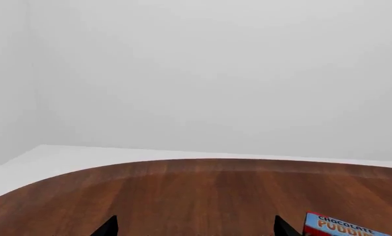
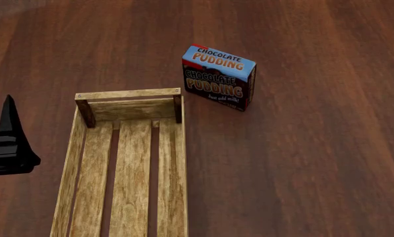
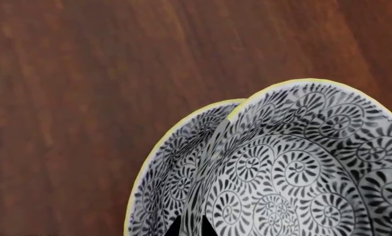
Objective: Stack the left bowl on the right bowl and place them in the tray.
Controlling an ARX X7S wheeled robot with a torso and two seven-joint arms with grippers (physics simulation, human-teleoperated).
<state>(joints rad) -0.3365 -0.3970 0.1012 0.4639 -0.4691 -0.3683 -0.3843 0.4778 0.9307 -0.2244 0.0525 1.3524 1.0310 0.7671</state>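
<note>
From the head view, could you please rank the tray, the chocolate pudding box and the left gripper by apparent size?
1. Tray, cropped by the frame.
2. Chocolate pudding box.
3. Left gripper, partly out of frame, so unsure.

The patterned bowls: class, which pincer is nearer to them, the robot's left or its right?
Right. The right pincer sits at the rim of the bowls; the left pincer faces bare table, with no bowl in its view.

Even, soft simulated light; crisp focus; faint shadows; no glare
</note>
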